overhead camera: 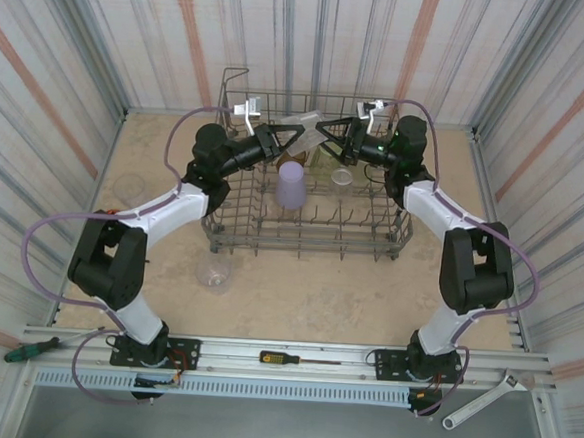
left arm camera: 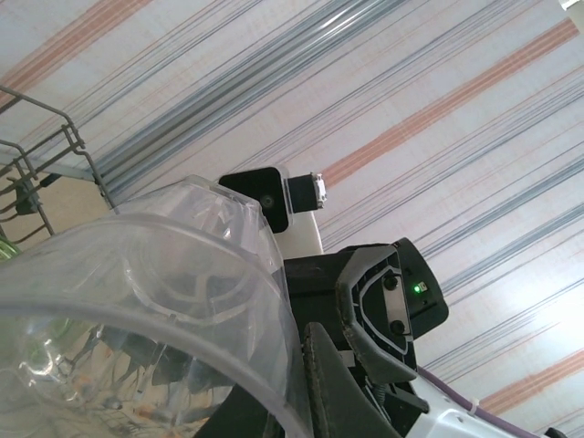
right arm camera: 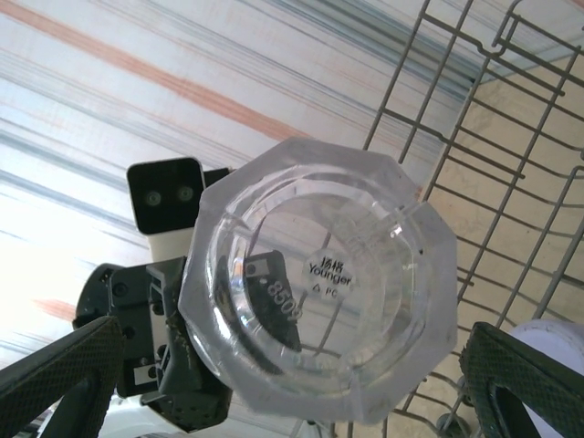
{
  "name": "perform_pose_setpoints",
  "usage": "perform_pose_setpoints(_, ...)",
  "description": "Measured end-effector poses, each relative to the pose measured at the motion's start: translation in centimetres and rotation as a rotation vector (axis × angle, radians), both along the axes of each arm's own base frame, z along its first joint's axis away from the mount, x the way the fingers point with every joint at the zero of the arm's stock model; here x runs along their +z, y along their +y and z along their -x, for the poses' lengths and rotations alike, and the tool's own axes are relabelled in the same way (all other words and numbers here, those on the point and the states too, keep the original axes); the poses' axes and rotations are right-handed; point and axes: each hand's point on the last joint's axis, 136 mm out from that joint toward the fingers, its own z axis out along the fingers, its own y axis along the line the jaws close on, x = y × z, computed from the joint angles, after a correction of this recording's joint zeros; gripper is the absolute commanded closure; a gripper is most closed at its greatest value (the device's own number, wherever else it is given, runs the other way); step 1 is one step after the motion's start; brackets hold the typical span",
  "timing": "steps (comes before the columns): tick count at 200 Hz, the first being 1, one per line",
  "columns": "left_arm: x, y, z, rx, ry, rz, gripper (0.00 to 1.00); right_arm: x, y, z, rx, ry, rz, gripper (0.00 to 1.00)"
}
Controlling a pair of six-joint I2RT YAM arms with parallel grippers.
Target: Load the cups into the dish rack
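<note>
The dish rack (overhead camera: pixel 233 237) stands at the back middle of the table. Above its far part my left gripper (overhead camera: pixel 286 136) is shut on the wall of a clear cup (overhead camera: pixel 306 123), held on its side. In the left wrist view the clear cup (left arm camera: pixel 137 301) bulges at lower left by my left gripper (left arm camera: pixel 306 388). My right gripper (overhead camera: pixel 330 131) faces it, open. In the right wrist view the cup's eight-sided base (right arm camera: pixel 319 283) sits between the wide-apart fingers (right arm camera: pixel 59 370) of my right gripper (right arm camera: pixel 292 351), untouched. A lavender cup (overhead camera: pixel 290 184) stands upside down in the rack, beside another clear cup (overhead camera: pixel 342 177).
One clear cup (overhead camera: pixel 215 272) stands on the table in front of the rack's left corner, another (overhead camera: pixel 129 183) near the left wall. A screwdriver (overhead camera: pixel 287 359), a green-handled tool (overhead camera: pixel 27 349) and a wrench (overhead camera: pixel 480 401) lie along the near rail.
</note>
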Motion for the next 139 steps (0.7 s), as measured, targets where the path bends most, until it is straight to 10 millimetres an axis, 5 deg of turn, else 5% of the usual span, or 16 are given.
perform_pose_setpoints(44, -0.1, -0.2, 0.1, -0.011, 0.026, 0.012, 1.0, -0.1, 0.4, -0.8, 0.0, -0.003, -0.006, 0.01)
perform_pose_setpoints(139, -0.2, -0.2, 0.2, -0.013, 0.021, 0.013, 1.0, 0.1, 0.7, -1.3, -0.029, 0.031, -0.026, 0.28)
